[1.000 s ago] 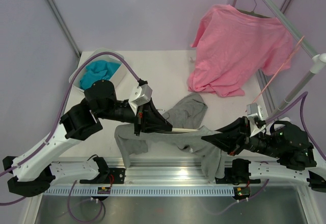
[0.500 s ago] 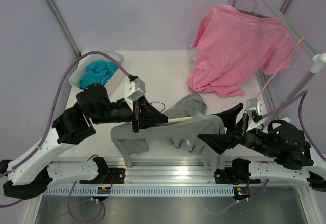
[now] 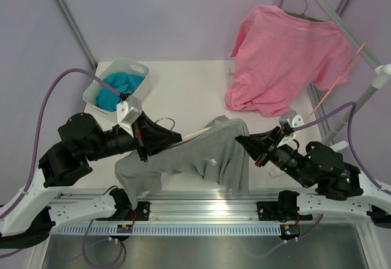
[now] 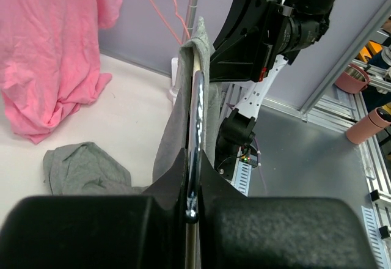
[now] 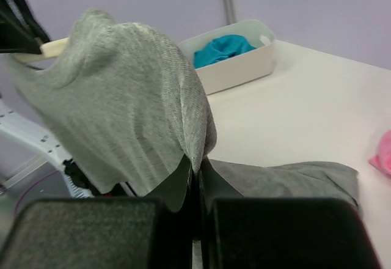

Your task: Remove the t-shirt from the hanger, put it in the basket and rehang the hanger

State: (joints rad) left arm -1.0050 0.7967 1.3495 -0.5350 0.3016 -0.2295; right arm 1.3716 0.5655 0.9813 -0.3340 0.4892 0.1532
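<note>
The grey t-shirt (image 3: 204, 156) hangs off the cream hanger (image 3: 193, 134), raised above the table's front, with one part trailing on the table. My left gripper (image 3: 173, 138) is shut on the hanger at its metal hook (image 3: 164, 122). The left wrist view shows the jaws pinching the hanger's cream body at the base of the chrome hook, with the t-shirt (image 4: 174, 134) draped on the hanger beyond. My right gripper (image 3: 242, 140) is shut on the t-shirt's right side. In the right wrist view its jaws pinch a fold of the t-shirt (image 5: 134, 110), and the hanger's end (image 5: 55, 47) pokes out at upper left.
A white bin (image 3: 139, 69) with a teal cloth (image 3: 119, 88) stands at the back left. A pink t-shirt (image 3: 284, 55) hangs from a rack (image 3: 366, 95) at the back right, its hem touching the table. The table's near edge is just below the shirt.
My left gripper has drawn the hanger left and back. My right gripper opened wide, then shut on the t-shirt's right side, a little lower than before. The shirt's right end has lifted off the front edge.
</note>
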